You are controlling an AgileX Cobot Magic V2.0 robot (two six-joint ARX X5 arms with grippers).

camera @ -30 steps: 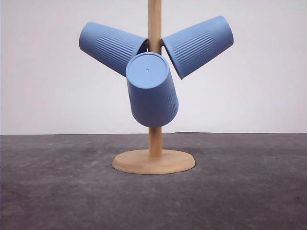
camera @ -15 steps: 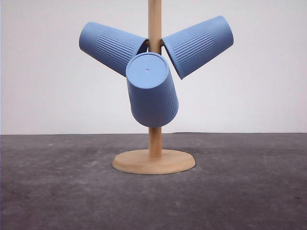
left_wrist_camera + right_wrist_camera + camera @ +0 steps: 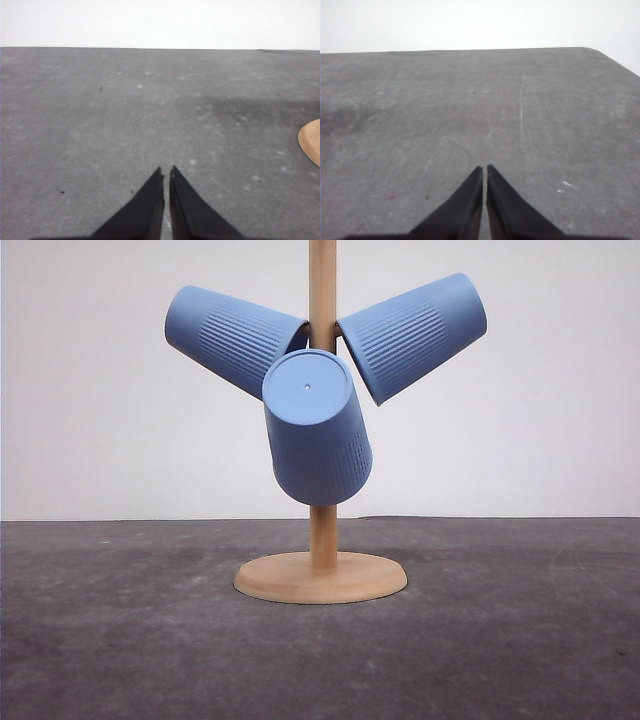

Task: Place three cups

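Three light-blue ribbed cups hang upside down on a wooden rack in the front view. One cup (image 3: 232, 338) slants up to the left, another cup (image 3: 413, 335) slants up to the right, and the third cup (image 3: 315, 430) points its flat base toward the camera. The rack's post (image 3: 322, 290) rises from a round base (image 3: 320, 577) on the dark table. My left gripper (image 3: 165, 171) is shut over bare tabletop, with the base's edge (image 3: 311, 142) off to one side. My right gripper (image 3: 484, 169) is shut over bare tabletop too, holding nothing.
The dark grey table (image 3: 120, 640) stretches wide around the rack, against a plain white wall (image 3: 90, 390). In the right wrist view the table's far edge and a rounded corner (image 3: 600, 52) show.
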